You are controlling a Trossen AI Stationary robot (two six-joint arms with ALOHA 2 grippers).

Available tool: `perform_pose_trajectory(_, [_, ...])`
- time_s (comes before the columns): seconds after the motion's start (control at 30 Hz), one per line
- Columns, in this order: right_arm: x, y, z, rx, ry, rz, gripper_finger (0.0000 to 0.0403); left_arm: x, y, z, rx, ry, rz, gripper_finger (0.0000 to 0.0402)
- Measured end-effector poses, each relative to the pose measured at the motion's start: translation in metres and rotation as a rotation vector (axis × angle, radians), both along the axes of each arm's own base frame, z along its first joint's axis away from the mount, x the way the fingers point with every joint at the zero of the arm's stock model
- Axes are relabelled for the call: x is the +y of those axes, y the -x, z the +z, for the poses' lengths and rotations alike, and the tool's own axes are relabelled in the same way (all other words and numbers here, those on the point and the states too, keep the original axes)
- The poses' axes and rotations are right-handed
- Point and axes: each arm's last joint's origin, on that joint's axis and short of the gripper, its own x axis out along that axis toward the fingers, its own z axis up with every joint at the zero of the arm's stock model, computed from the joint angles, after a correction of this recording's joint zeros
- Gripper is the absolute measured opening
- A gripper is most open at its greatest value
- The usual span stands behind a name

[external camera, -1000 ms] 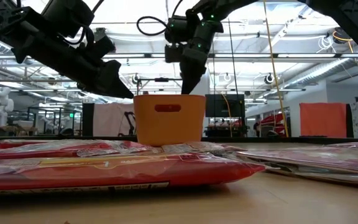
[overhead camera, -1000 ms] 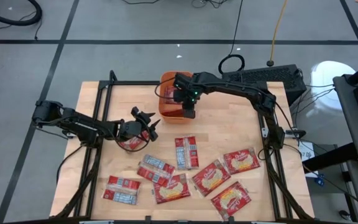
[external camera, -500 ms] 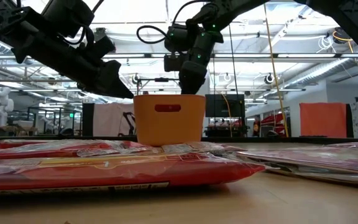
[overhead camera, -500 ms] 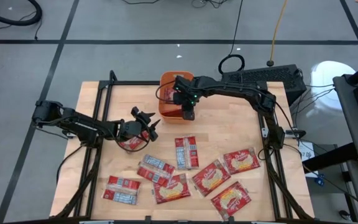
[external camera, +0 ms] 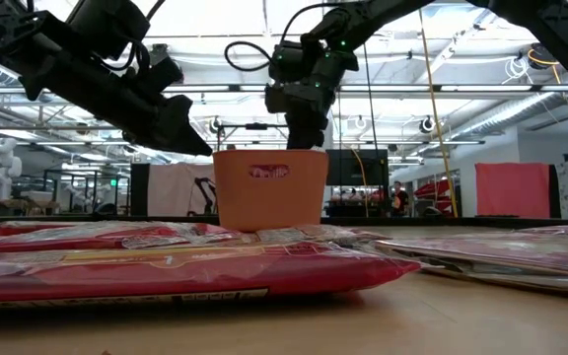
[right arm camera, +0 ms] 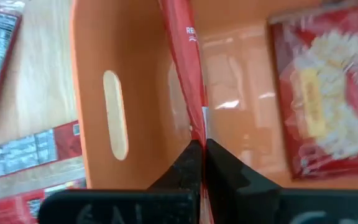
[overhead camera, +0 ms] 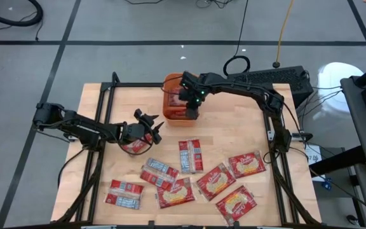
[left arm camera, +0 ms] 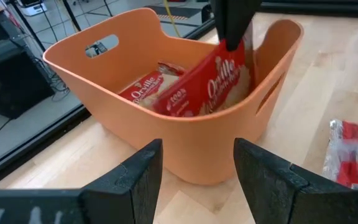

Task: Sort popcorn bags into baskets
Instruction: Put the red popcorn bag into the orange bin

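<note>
From above, the right end effector (overhead camera: 191, 109) hangs over the near edge of the orange basket (overhead camera: 171, 83) at the far side of the wooden counter (overhead camera: 234, 137); the left end effector (overhead camera: 152, 125) waits above the counter's left-middle, just over one popcorn bag (overhead camera: 134, 146); more popcorn bags (overhead camera: 190, 156) lie scattered flat across the near half, well apart from the basket.

From counter height, the basket stands upright in the middle distance, the right arm's end effector dipping into its top; flat red bags fill the foreground.

The left wrist camera looks past its own spread fingers (left arm camera: 138, 174) at the basket; a red bag (left arm camera: 213, 84) leans tilted inside it, gripped at its upper end from above; another bag (left arm camera: 146, 87) lies lower in the basket.

The right wrist camera shows its fingers (right arm camera: 185, 163) pressed together on the edge of the red bag, inside the basket.
</note>
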Motion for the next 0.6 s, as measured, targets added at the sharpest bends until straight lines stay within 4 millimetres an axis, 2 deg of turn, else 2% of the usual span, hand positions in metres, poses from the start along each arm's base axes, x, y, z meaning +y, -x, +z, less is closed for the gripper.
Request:
perform_pose_trajectory(0.27, [-0.005, 0.009, 0.000, 0.063, -0.079, -0.114, 0.0003, 0.010, -0.001, 0.005, -0.046, -0.015, 0.039, 0.0200])
perform_pose_trajectory(0.6, [-0.001, 0.008, -0.001, 0.021, -0.086, 0.051, 0.0004, 0.014, -0.002, 0.005, -0.038, -0.007, 0.013, 0.0200])
